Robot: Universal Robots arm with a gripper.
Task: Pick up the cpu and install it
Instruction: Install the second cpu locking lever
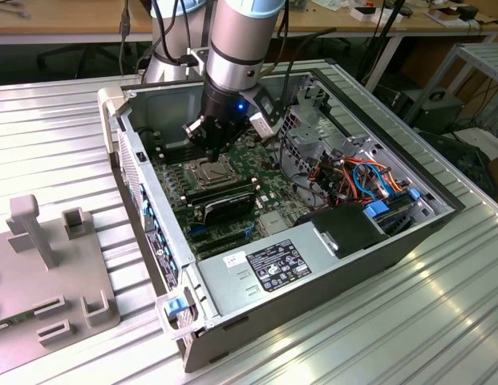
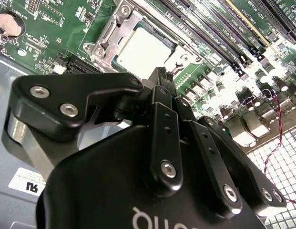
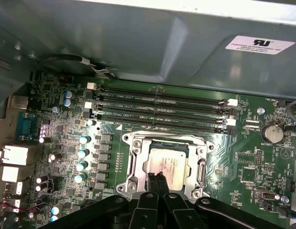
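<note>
We see the flat square silver-grey cpu (image 3: 168,164) already lying inside the metal-framed socket (image 3: 133,162) on the green motherboard (image 3: 252,157), so it looks seated rather than carried. The black two-fingered gripper (image 3: 157,177) hangs over the chip's 6 o'clock edge in the first wrist view, fingertips pinched together and holding nothing. The arm (image 1: 236,48) reaches steeply down into the open grey computer case (image 1: 409,241).

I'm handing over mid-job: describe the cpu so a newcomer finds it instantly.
Start at the open computer case and its green motherboard. Beside the long black memory slots sits a silver socket frame. The cpu is the flat, dull silver-grey square inside that frame, directly under the pincer, unlike the shiny frame and dark slots.
</note>
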